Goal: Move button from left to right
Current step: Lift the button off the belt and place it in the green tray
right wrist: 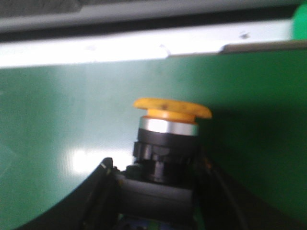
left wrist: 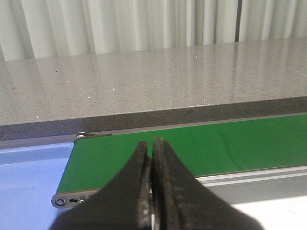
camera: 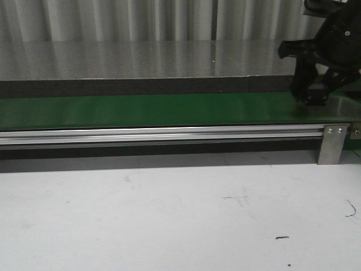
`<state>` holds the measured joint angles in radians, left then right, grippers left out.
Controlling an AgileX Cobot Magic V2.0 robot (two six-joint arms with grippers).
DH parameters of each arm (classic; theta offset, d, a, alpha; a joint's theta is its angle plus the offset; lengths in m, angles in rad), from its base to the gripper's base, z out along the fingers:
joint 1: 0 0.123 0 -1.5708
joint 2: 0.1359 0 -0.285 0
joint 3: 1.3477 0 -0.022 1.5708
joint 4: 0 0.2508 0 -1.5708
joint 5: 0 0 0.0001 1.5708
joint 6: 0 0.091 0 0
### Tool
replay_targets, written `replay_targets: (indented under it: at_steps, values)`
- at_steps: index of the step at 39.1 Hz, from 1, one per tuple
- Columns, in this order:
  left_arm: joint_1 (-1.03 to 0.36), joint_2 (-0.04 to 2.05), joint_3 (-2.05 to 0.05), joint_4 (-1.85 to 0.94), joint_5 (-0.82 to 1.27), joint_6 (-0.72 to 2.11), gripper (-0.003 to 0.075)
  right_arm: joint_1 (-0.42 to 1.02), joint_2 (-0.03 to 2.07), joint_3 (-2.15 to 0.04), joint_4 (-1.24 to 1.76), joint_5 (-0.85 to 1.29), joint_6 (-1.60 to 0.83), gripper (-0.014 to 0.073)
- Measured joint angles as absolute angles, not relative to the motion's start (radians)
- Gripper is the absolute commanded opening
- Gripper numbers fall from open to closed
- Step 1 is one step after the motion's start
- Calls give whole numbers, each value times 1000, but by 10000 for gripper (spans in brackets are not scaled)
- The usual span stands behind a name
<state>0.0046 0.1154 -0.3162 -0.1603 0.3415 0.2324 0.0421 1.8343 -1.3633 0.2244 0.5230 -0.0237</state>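
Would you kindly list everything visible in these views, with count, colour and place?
Button: one, black body, orange-yellow cap; between the right gripper's jaws, over the belt's right end.
Conveyor belt: one, green; running left to right across the scene.
Aluminium rail: one, silver; along the belt's near edge.
Stone counter: one, grey speckled; behind the belt.
Blue tray: one, light blue; at the belt's left end.
Table: one, white; in front.
Left gripper: one, black; jaws together, empty.
Right gripper: one, black; holding the button.

Green conveyor belt (camera: 158, 110), aluminium side rail (camera: 163, 135), grey speckled countertop (camera: 141, 59) behind, white table (camera: 169, 220) in front, blue tray (left wrist: 29, 177).
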Motion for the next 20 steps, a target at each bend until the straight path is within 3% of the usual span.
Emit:
replay_targets:
  at_steps: [20]
  values:
    - [5, 115, -316, -160, 342, 232, -21, -334, 1868, -1367, 216, 464, -24, 220]
